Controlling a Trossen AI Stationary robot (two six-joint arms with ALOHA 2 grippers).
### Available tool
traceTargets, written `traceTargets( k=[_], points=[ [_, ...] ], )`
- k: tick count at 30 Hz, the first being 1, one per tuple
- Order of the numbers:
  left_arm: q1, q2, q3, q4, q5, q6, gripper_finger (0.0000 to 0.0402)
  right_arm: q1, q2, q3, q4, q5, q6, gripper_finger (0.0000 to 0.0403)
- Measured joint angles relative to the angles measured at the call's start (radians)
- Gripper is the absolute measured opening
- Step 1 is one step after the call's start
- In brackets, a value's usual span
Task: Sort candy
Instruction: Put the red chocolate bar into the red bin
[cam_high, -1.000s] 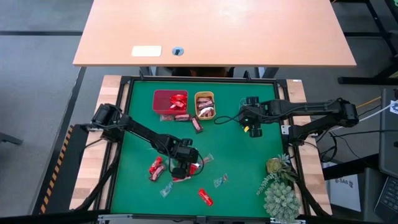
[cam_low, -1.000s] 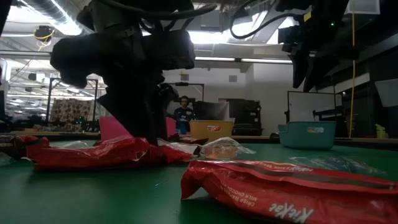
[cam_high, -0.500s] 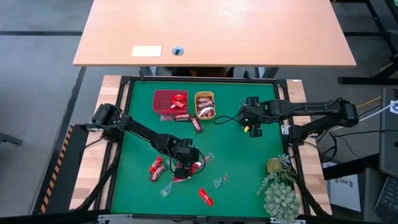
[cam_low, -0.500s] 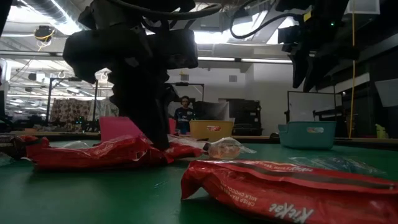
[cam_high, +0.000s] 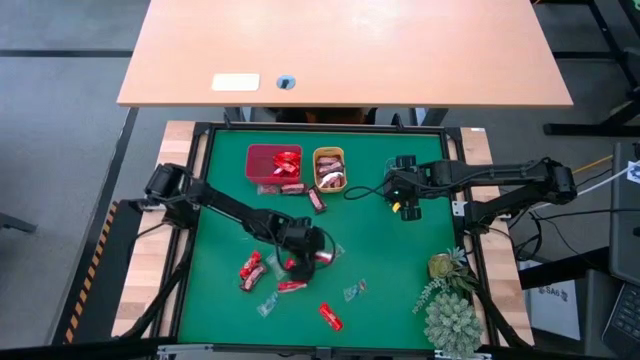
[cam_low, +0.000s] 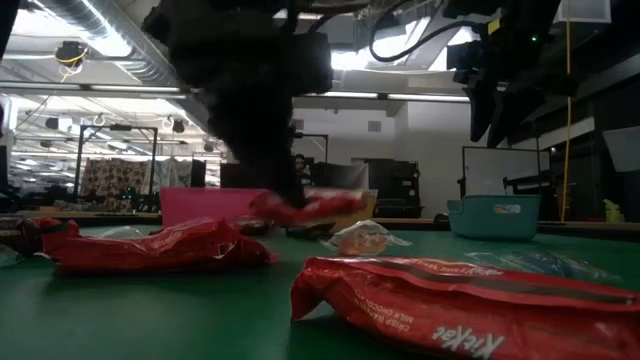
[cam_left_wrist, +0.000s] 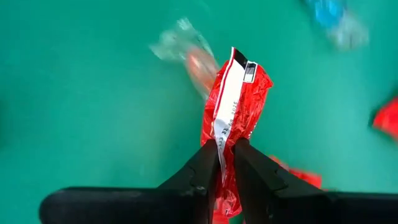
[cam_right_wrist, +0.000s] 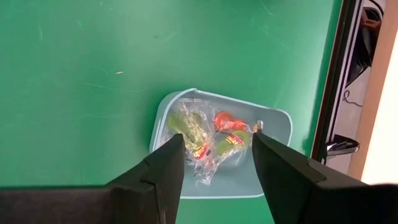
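Note:
My left gripper (cam_left_wrist: 226, 155) is shut on a shiny red candy (cam_left_wrist: 235, 99) above the middle of the green mat; the high view shows the candy (cam_high: 321, 257) beside the gripper (cam_high: 303, 247). More candy lies on the mat near it: red ones (cam_high: 251, 268) (cam_high: 330, 316) and clear ones (cam_high: 354, 291). My right gripper (cam_right_wrist: 217, 155) is open and hovers over the teal tray (cam_right_wrist: 281, 122), which holds clear greenish candy (cam_right_wrist: 186, 127). In the high view the right gripper (cam_high: 405, 196) hides that tray. My left gripper pinches the red candy around its middle between its two fingers, coming from above. The candy (cam_low: 312, 206) is lifted clear of the mat and sticks out sideways from the fingers, about level.
The red tray (cam_high: 262, 160) and the orange tray (cam_high: 329, 155) stand at the mat's far side, with brown bar candies (cam_high: 318, 200) just in front of them. A spiky green plant (cam_high: 450, 300) sits at the near right corner. A raised frame edges the mat.
My left gripper has risen from the mat and moved a little toward the far right, lifting one red candy clear of the table. Another red candy stayed on the mat where the gripper had been. My right arm kept still.

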Motion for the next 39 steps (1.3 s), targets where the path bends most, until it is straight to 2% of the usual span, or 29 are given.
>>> traceTargets(
  k=[4, 8, 11, 15, 21, 26, 35, 39],
  points=[
    [0.044, -0.028, 0.04, -0.015, 0.0, -0.032, 0.0047, 0.0, 0.0, -0.001, 0.004, 0.0, 0.0, 0.0189],
    [0.105, -0.076, 0.081, -0.051, -0.007, 0.011, 0.0047, 0.0, 0.0, -0.001, 0.015, -0.009, 0.0, 0.0189],
    [0.158, -0.121, 0.108, -0.119, -0.05, 0.048, 0.0047, 0.0, 0.0, -0.001, 0.019, -0.022, 0.0, 0.0189],
    [0.234, -0.188, 0.129, -0.238, -0.155, 0.113, 0.0047, 0.0, 0.0, -0.001, 0.019, -0.034, 0.0, 0.0189],
    [0.342, -0.285, 0.129, -0.425, -0.368, 0.141, 0.0047, 0.0, 0.0, -0.001, 0.026, -0.053, 0.0, 0.0189],
    [0.43, -0.309, 0.129, -0.539, -0.501, 0.142, 0.0047, 0.0, 0.0, -0.001, 0.042, -0.053, 0.0, 0.0189],
    [0.554, -0.298, 0.124, -0.613, -0.491, 0.142, 0.0049, 0.0, 0.0, -0.001, 0.048, -0.053, 0.0, 0.0189],
    [0.579, -0.298, 0.124, -0.613, -0.491, 0.141, 0.0072, 0.0, 0.0, -0.001, 0.052, -0.053, 0.0, 0.0189]
  ],
)
